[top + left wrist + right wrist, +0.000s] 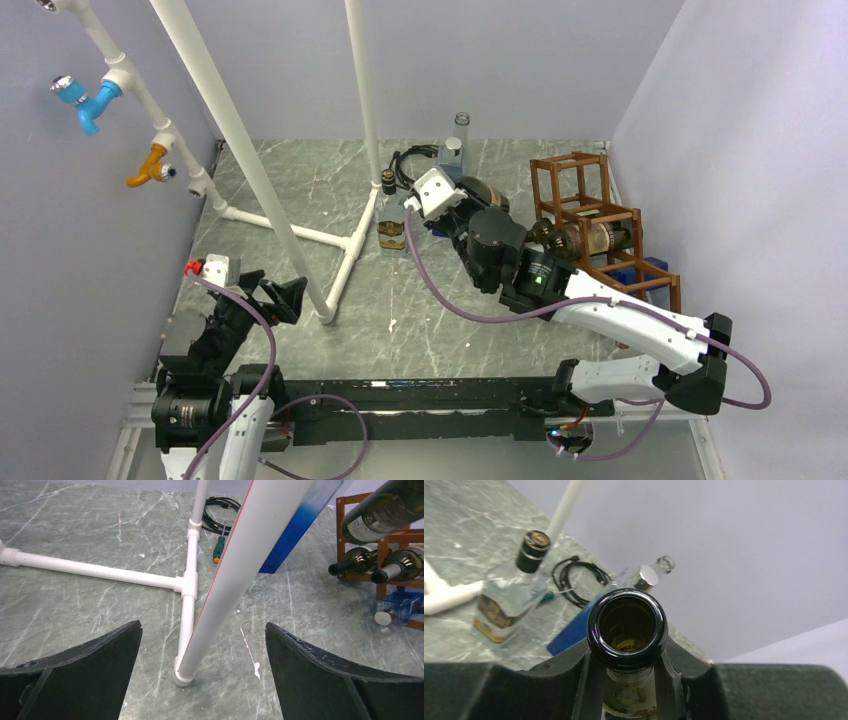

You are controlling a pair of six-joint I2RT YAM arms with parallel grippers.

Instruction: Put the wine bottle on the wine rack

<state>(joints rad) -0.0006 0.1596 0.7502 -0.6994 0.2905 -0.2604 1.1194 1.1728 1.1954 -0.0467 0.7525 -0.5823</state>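
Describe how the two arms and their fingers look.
The left arm and right arm mix white shells with black joints, each trailing a purple cable. Each wrist carries a white block, the left's red-tipped. A green light glows on the right arm. The fingers are matte black wedges.

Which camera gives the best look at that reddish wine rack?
The top external view: nearly the whole wine rack shows, stepped cells and all. The left wrist view catches only its edge, with bottle necks poking out. The right wrist view misses it.
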